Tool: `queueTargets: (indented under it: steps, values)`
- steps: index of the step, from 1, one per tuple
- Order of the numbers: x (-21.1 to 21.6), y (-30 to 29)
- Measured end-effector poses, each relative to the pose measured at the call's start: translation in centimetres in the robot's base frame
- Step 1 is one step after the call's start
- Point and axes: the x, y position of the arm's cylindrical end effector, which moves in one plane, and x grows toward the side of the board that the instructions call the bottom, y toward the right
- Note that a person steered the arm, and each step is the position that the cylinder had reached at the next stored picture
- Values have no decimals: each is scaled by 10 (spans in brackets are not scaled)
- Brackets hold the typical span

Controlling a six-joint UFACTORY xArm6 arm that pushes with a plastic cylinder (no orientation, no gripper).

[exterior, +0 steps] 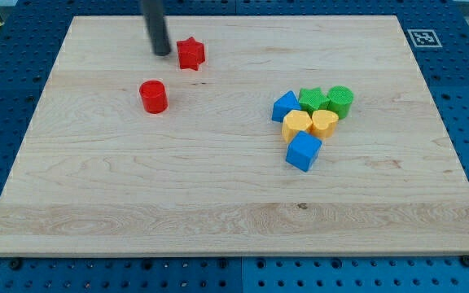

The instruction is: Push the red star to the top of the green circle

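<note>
1. The small red star-shaped plastic block [190,54] is seen near the view's top left of the pale wooden board [137,187], well apart from the green circular plastic block [340,101] at the view's right.
2. My tip [162,52] is placed just beside the star's left; contact cannot be told. Nothing is grasped: it is a bare rod.
3. The star is judged light, rigid and easily slid; its points may make it spin.
4. Pushing is best applied at its left side, through its centre.

Wood board [137,203] w/ 8 blocks
</note>
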Motion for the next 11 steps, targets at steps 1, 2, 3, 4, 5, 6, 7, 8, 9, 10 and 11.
queueTargets:
  steps: [1,2,3,4,5,6,7,8,9,10,11]
  values:
    - [0,89]
    - [-1,116]
    - [-2,64]
    - [10,17]
    - [30,44]
    - [39,127]
    - [43,176]
    - [44,147]
    - [67,129]
    - [75,150]
    - [61,199]
